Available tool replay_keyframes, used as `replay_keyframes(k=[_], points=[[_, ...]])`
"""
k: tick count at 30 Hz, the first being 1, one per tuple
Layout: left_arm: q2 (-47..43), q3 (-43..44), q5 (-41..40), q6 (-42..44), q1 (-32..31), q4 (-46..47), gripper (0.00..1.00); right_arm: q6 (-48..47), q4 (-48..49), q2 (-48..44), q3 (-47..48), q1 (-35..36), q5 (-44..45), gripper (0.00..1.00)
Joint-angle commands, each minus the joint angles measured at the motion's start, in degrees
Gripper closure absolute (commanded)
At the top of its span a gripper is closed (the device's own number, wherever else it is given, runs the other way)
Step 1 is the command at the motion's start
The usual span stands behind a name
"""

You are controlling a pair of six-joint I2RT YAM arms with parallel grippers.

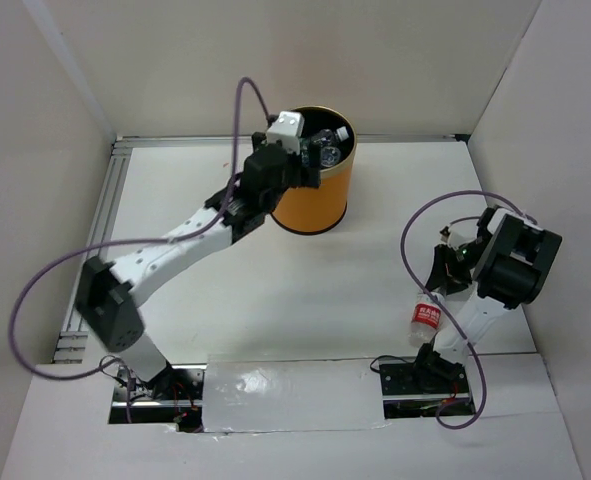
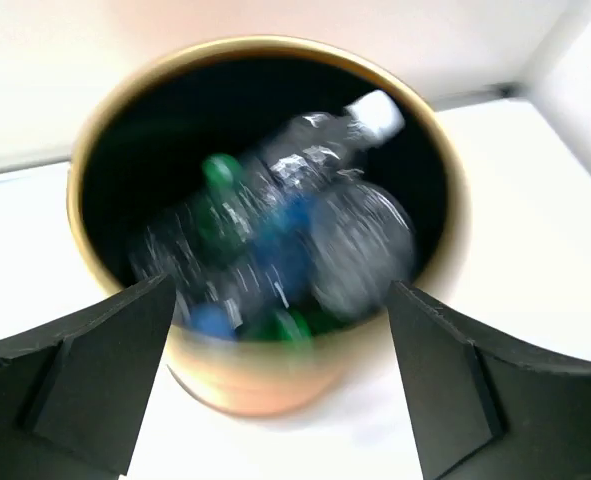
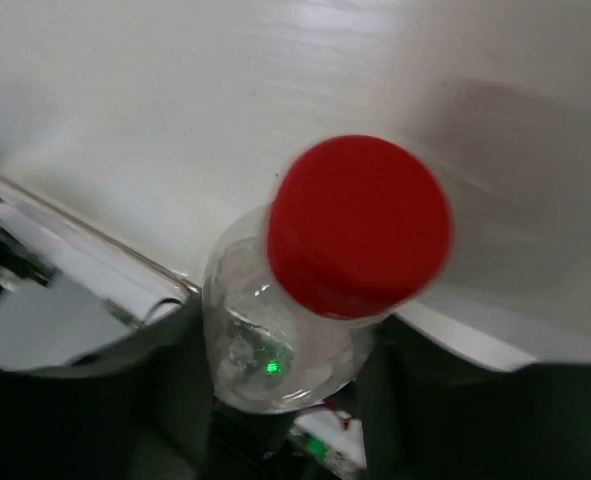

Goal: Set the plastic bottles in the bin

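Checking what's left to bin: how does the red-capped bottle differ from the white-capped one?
The red-capped bottle is outside the bin; the white-capped bottle lies inside it. Caps: red versus white. Only the red-capped bottle shows a red label. Both have clear bodies.

The orange bin [image 2: 265, 385] stands on a white table [image 2: 535, 200], holding a blurred heap of plastic bottles [image 2: 305, 200], clear, green and blue. The left gripper [image 2: 280, 300] hangs above it, jaws spread wide.
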Motion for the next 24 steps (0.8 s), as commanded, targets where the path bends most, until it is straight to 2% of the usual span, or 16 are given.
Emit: replay_keyframes(k=[1,2,4,6,7,8,10,11,13,14,15,16,17,18,22,24], points=[[-15.7,-10.1,2.9,-4.8,-2.7,6.1,0.00,-0.4,2.3,2.1,1.9,1.5,-2.4,0.64],[-22.2,-18.1,3.4,-6.3,-4.4,6.1,0.00,-1.0,1.5,2.9,3.9,1.5,-3.4,0.79],[-28.6,-25.2,3.4,-8.8,-6.3,5.5,0.00,-4.2,-1.4,4.0,7.0,1.5,-8.2,0.89],[-36.7,-32.3,2.2,-10.9,-9.4,3.5,0.00,-7.7,-7.0,6.1,14.3,2.0,-12.4,0.98],[-39.1,-33.8,0.9,-11.7,-10.1,0.3,0.00,-11.1,-9.2,6.8,17.8,2.0,-17.4,0.98],[-41.2,-35.0,0.9,-11.7,-10.8,-1.4,0.00,-10.5,-9.3,6.8,24.7,2.7,-19.0,1.00],[-46.2,-37.7,0.3,-12.3,-11.8,-5.0,0.00,-11.7,-9.3,6.8,32.1,5.4,-22.2,1.00],[-47.4,-38.5,-0.5,-13.2,-11.8,-8.9,0.00,-11.7,-9.3,6.8,40.1,6.9,-22.2,1.00],[-50.2,-40.8,-1.9,-14.6,-11.8,-12.6,0.00,-12.7,-9.3,7.7,49.2,13.4,-22.8,1.00],[-51.0,-41.7,-1.9,-16.2,-11.8,-14.1,0.00,-12.7,-9.3,8.3,58.1,15.6,-24.0,1.00],[-51.7,-43.4,-2.6,-17.3,-11.8,-16.4,0.00,-11.2,-7.2,8.3,61.5,19.4,-24.0,1.00],[-53.3,-45.3,-2.6,-19.6,-11.8,-17.3,0.00,-8.0,-1.0,8.3,65.4,23.2,-24.0,1.00],[-54.1,-45.3,-2.6,-20.5,-11.8,-17.3,0.00,-7.0,2.7,7.4,66.7,23.2,-23.3,1.00],[-54.9,-46.1,-2.6,-21.6,-11.8,-18.4,0.00,-6.2,5.9,6.6,67.5,26.7,-23.3,1.00],[-58.1,-47.9,-3.1,-23.9,-11.8,-22.5,0.00,0.3,26.1,1.4,68.8,33.5,-18.9,1.00],[-58.7,-47.9,-3.1,-23.9,-11.8,-23.5,0.00,5.4,34.6,-1.8,63.4,35.4,-14.5,1.00]])
